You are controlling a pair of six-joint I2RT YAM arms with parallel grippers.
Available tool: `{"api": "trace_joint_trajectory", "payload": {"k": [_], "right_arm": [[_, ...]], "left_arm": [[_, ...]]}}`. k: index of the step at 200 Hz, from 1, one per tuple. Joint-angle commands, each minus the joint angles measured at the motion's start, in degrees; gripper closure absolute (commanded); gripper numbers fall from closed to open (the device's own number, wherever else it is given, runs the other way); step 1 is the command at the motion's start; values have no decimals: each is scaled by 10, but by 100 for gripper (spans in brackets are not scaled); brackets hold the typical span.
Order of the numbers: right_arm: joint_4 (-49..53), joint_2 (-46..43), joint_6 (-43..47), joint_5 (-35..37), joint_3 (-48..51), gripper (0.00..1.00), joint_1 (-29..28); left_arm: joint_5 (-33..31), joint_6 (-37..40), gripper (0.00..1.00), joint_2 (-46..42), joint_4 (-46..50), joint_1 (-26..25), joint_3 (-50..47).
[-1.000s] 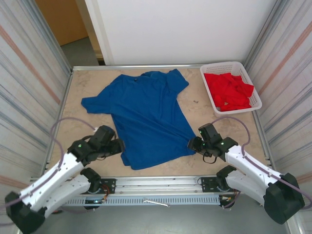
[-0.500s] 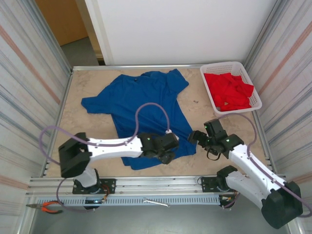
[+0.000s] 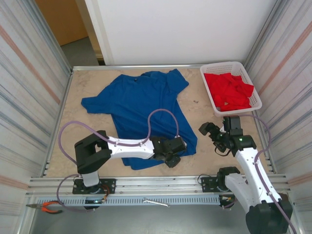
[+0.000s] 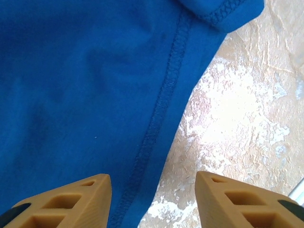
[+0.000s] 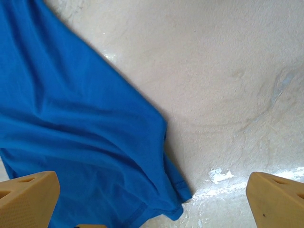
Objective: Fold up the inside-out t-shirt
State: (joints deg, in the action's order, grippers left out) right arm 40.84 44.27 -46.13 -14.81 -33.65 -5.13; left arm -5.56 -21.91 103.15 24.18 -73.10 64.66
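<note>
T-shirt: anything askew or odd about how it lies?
Yes. The t-shirt lies skewed on the table, hem running diagonally, and its near right hem corner looks curled over, close to the left gripper. Raised seam stitching faces up, so it is inside out.

The t-shirt [image 3: 146, 107] lies on the table [image 3: 197, 105], basket [image 3: 222, 65] far right.

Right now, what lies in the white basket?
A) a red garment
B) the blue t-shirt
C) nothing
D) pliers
A: a red garment lies bunched in the white basket at the far right corner; the blue t-shirt is spread on the table.
</note>
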Motion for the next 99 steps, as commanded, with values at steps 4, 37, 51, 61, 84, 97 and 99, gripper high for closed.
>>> {"api": "trace_joint_trajectory", "payload": {"k": [4, 37, 51, 61, 84, 97, 99], "right_arm": [[6, 1, 8, -41, 0, 1, 14], [3, -9, 8, -54, 4, 1, 20], [3, -14, 7, -58, 4, 1, 20], [3, -18, 7, -61, 6, 1, 20], [6, -31, 7, -66, 9, 1, 20], [5, -41, 7, -74, 11, 1, 21], [4, -42, 6, -75, 11, 1, 21]], "left_arm": [[2, -8, 53, 14, -15, -4, 5], [-8, -16, 63, 31, -12, -4, 4], [-11, -17, 68, 36, -12, -4, 3], [-13, -17, 70, 38, -12, -4, 1], [-21, -16, 89, 40, -10, -5, 1], [-28, -16, 100, 35, -9, -4, 1], [-29, -17, 100, 34, -8, -4, 1]]}}
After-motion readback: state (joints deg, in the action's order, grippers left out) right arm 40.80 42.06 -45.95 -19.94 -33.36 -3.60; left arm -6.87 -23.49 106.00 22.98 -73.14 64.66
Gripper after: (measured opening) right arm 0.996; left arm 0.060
